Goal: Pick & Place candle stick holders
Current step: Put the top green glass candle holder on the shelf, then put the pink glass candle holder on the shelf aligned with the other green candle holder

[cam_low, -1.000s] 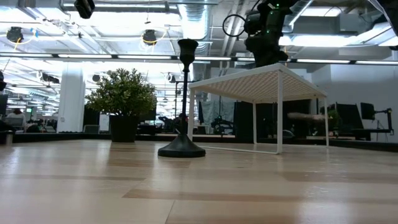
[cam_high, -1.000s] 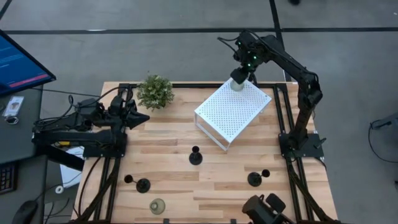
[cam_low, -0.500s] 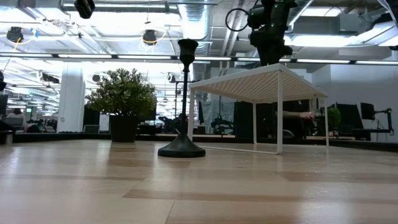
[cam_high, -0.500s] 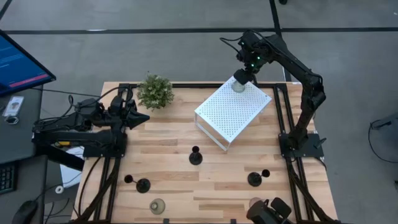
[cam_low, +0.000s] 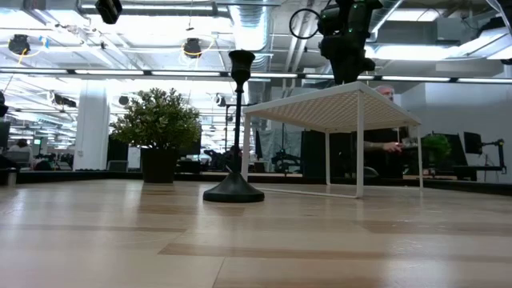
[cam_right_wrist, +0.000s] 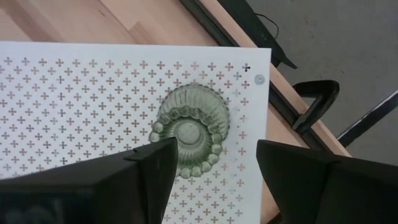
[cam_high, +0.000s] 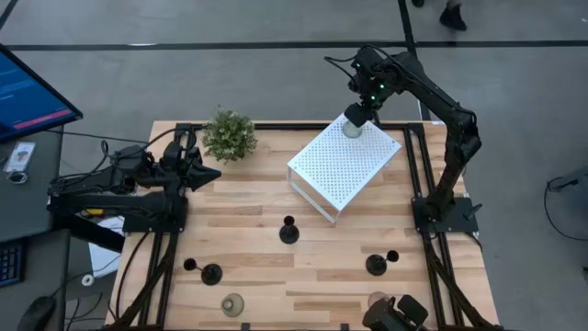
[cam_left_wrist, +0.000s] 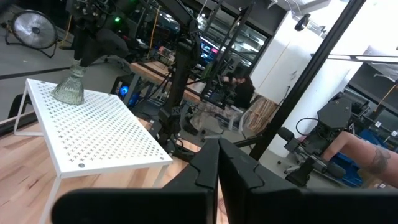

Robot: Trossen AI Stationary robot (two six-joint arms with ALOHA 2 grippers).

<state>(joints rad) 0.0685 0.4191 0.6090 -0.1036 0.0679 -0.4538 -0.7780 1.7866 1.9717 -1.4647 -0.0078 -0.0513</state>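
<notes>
A greenish-grey glass holder (cam_right_wrist: 189, 130) stands upright by its base on the far corner of the white perforated box (cam_high: 344, 167); it also shows in the left wrist view (cam_left_wrist: 69, 88). My right gripper (cam_right_wrist: 214, 158) is open just above it, one finger on either side, touching nothing that I can see. Three black holders (cam_high: 288, 232) (cam_high: 210, 273) (cam_high: 376, 265) stand on the table. A second glass holder (cam_high: 232, 304) and a pink one (cam_high: 377, 301) stand by the near edge. My left gripper (cam_high: 207, 173) waits shut at the table's left.
A green potted plant (cam_high: 229, 135) stands at the far left beside the box. A dark object (cam_high: 397, 315) sits at the near edge next to the pink holder. Bare wood lies between the box and the black holders. A person shows behind the table in the low view (cam_low: 384, 148).
My right gripper has risen a little above the box's far corner. The greenish glass holder stays standing where it was. The dark object at the near edge has shifted and now leaves the pink holder in view.
</notes>
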